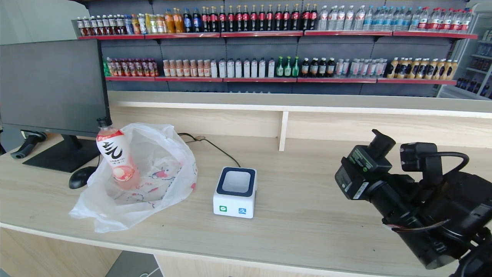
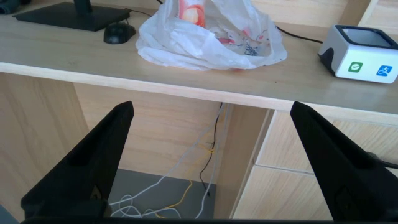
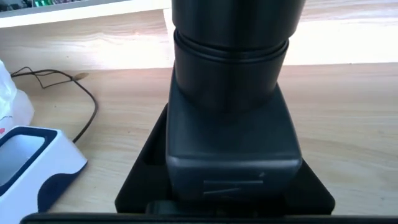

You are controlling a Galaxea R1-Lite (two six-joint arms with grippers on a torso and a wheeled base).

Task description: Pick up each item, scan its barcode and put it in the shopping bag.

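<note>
A pink drink bottle with a black cap stands tilted inside the white plastic shopping bag on the left of the wooden counter. The white barcode scanner with a dark-framed window sits mid-counter, right of the bag. My right gripper hovers over the counter's right part, well clear of scanner and bag. My left gripper is open and empty, below the counter's front edge, facing the bag, the bottle and the scanner. The right wrist view has the scanner beside my right gripper.
A monitor on a black stand, a mouse and a handheld scanner sit at the far left. A black cable runs behind the bag. A raised wooden ledge borders the counter's back. Loose wires hang under the counter.
</note>
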